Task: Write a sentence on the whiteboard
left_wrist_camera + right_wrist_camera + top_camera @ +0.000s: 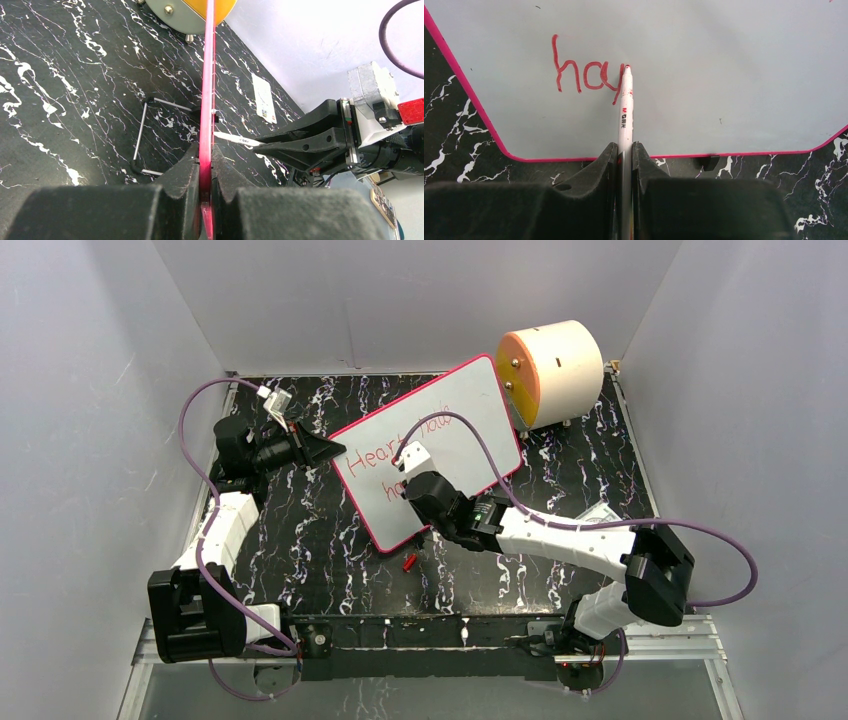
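Observation:
The whiteboard (470,410) stands tilted on the black marbled table, its pink-red rim showing edge-on in the left wrist view (206,75). My left gripper (325,450) is shut on the board's left edge (204,155). My right gripper (412,478) is shut on a white marker (625,115), whose red tip touches the board face. The sentence (372,462) is red handwriting: "Heart" and a second word on the upper line. The lower line (584,75) reads "ha" plus a partial letter at the marker tip. The right gripper (300,145) also shows beside the board.
A cream cylinder with an orange face (555,370) stands behind the board's right corner. A small red cap (409,561) lies on the table below the board. A wire stand (142,135) sits behind the board. A white label (600,512) lies to the right. Grey walls enclose the table.

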